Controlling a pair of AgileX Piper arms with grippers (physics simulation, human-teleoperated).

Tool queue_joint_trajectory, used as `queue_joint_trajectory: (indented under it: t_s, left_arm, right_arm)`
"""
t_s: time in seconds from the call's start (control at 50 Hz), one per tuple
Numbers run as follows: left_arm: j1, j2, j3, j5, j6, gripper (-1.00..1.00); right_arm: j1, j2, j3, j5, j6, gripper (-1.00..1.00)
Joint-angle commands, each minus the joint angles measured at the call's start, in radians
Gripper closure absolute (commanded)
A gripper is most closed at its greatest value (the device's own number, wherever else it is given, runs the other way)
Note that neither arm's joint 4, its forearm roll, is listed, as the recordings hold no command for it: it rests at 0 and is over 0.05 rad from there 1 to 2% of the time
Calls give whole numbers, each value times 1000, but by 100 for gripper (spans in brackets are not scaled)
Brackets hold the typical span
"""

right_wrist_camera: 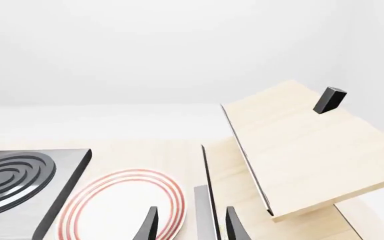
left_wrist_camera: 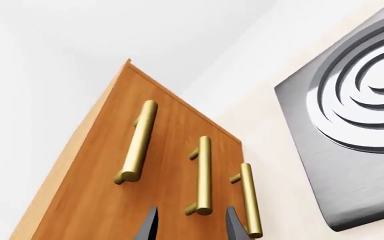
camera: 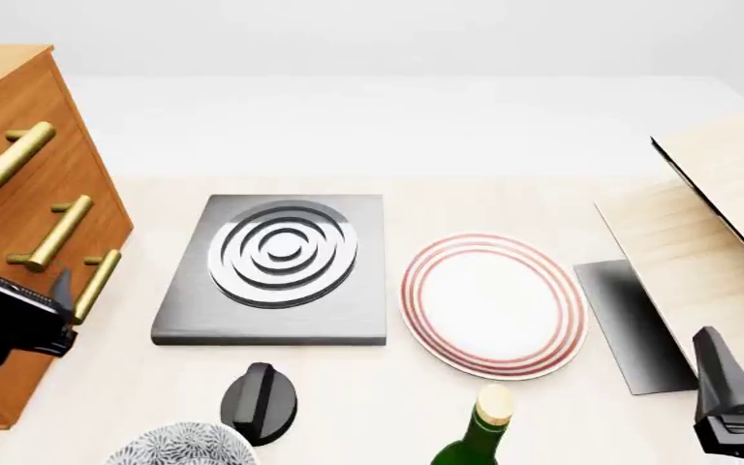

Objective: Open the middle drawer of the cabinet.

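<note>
The cabinet [camera: 11,107] is a tall orange-brown chest at the table's left, with three gold bar handles on its front. The middle drawer [camera: 104,215] is shut, its handle [camera: 55,232] the second of the three. My left gripper [camera: 16,266] is open, right in front of that handle and a little below it, not touching. In the left wrist view the middle handle [left_wrist_camera: 204,175] lies just ahead of the gap between the open fingers of the left gripper [left_wrist_camera: 192,227]. My right gripper [camera: 721,378] is open and empty at the front right, also shown in its wrist view [right_wrist_camera: 192,227].
A grey burner plate [camera: 275,266] lies beside the cabinet, and a red-rimmed white plate [camera: 491,302] to its right. A black knob [camera: 259,397], a patterned bowl [camera: 178,448] and a green bottle [camera: 482,426] stand near the front edge. Pale boards [camera: 721,223] and a dark slab [camera: 631,325] are at the right.
</note>
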Motion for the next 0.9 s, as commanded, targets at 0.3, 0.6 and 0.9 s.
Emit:
queue_joint_trajectory:
  t_s: [0.3,0.6,0.9]
  left_arm:
    - [19,190,-13,-152,17,-100]
    - [42,327,-43,-257,44,-100]
    - [73,482,-51,-379,63,-100]
  right_arm:
    - [10,-11,0,11,1,-100]
    - [10,-6,0,6,0,-100]
    - [10,-4,0,4,0,-100]
